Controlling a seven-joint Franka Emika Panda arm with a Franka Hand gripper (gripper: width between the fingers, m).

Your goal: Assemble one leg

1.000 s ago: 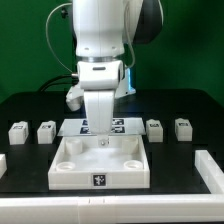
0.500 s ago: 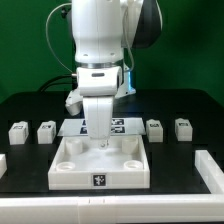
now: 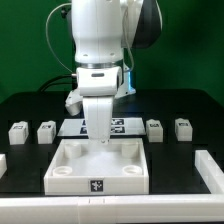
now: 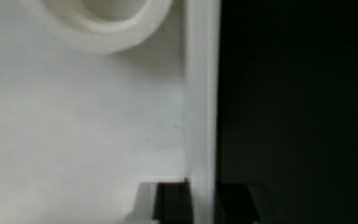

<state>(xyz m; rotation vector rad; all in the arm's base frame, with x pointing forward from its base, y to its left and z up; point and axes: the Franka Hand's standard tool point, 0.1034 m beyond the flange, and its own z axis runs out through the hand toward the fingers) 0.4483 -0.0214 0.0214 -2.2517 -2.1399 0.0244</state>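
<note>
We log: tool clenched on panel far wall; four legs flanking left and right on surface.

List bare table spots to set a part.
Free: black table beside panel, camera-side of the legs, on the exterior view's right; likewise its left. Crowded: middle, hand straddles panel's back wall, marker board behind.
</note>
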